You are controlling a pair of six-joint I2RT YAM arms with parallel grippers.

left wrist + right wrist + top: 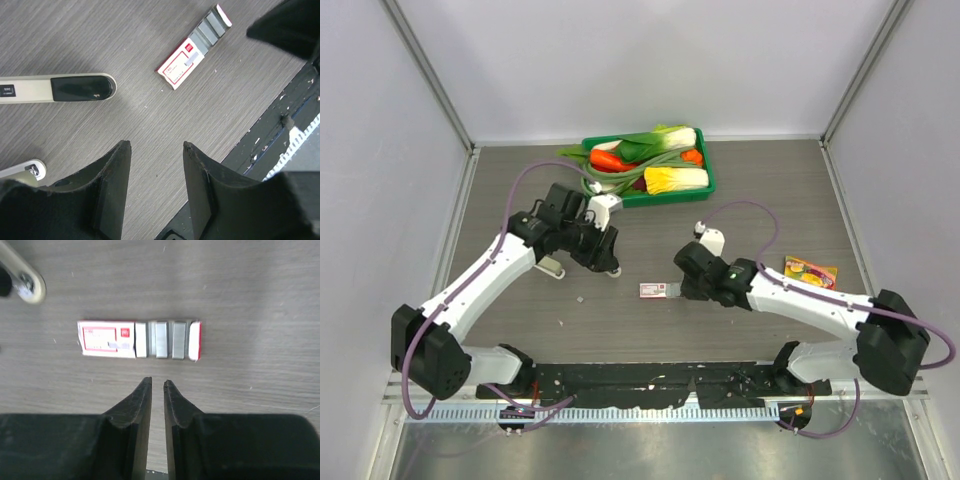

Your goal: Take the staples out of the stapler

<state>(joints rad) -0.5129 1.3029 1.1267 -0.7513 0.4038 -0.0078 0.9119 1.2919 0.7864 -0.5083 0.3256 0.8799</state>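
Observation:
The stapler (55,89), a pale grey bar with a black end, lies flat on the table at the upper left of the left wrist view. My left gripper (154,144) hovers open and empty above bare table near it, and also shows in the top view (600,258). Three short grey staple strips (161,339) lie in the pulled-out tray of a red-and-white box (107,338). My right gripper (154,381) sits just in front of that tray, jaws almost shut with a thin gap and nothing between them. It also shows in the top view (682,280).
A second pale stapler (27,170) (552,268) lies left of my left gripper. A rounded stapler end (27,285) shows beyond the box. A green tray (708,180) of vegetables stands at the back. A yellow packet (810,271) lies right. A black rail (650,380) runs along the near edge.

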